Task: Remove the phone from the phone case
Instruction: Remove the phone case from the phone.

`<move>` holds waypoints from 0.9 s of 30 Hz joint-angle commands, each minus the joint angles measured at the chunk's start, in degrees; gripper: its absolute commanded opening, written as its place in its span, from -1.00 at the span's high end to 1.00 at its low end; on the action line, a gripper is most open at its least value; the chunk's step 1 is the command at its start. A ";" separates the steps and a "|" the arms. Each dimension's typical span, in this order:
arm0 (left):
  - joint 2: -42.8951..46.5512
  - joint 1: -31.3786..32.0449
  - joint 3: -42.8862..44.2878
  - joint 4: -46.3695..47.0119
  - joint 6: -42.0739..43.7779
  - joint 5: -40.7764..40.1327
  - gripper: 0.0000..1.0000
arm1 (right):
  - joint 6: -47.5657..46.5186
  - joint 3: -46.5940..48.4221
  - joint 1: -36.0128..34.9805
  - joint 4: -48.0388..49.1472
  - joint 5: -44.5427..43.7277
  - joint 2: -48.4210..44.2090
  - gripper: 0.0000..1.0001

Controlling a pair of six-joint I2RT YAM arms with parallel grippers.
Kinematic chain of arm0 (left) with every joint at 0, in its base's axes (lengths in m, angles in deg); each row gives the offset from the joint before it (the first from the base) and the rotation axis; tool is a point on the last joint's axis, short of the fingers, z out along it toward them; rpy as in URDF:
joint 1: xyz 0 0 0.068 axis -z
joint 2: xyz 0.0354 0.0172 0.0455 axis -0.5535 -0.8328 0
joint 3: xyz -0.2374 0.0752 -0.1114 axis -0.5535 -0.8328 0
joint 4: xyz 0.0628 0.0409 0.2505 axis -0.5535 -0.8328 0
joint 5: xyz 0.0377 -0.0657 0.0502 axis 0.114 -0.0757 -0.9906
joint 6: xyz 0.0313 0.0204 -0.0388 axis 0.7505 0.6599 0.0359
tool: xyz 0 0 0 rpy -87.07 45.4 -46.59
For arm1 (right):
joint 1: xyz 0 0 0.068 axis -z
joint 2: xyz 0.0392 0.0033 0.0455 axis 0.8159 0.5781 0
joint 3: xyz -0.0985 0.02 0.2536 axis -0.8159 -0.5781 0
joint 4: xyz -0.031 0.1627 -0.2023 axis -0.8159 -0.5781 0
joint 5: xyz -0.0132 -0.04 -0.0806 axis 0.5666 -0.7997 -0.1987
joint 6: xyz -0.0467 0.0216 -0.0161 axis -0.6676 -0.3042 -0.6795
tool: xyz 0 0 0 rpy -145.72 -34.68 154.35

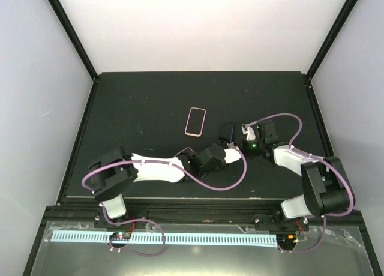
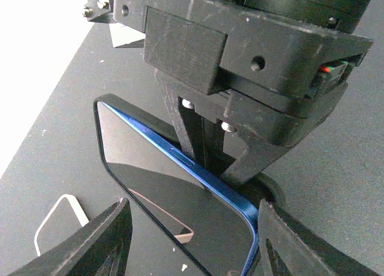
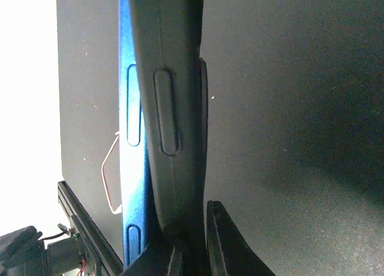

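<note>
A blue phone (image 1: 227,131) stands on edge above the mat between both grippers. In the left wrist view its dark screen (image 2: 168,192) faces me, and the black case (image 2: 105,101) is peeled back behind it. In the right wrist view the blue phone edge (image 3: 129,168) stands apart from the black case wall (image 3: 174,108). My right gripper (image 3: 195,246) is shut on that case wall. My left gripper (image 2: 192,228) is open wide around the phone's lower end. Its right finger (image 2: 288,240) is against the blue edge, and a gap shows at its left finger (image 2: 102,240).
A pink-rimmed, phone-shaped item (image 1: 195,121) lies flat on the black mat, left of the grippers and farther back. It also shows in the left wrist view (image 2: 57,225). Grey walls enclose the mat on three sides.
</note>
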 commanded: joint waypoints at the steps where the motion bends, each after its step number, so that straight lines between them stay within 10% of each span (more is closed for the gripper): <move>1: -0.50 -0.70 2.05 1.70 1.88 -2.27 -0.17 | -1.21 1.33 0.01 0.07 3.16 0.14 0.98; 27: -6.61 0.51 3.18 3.79 9.06 -11.20 -0.21 | 4.74 -0.29 0.79 5.53 10.86 -2.37 0.98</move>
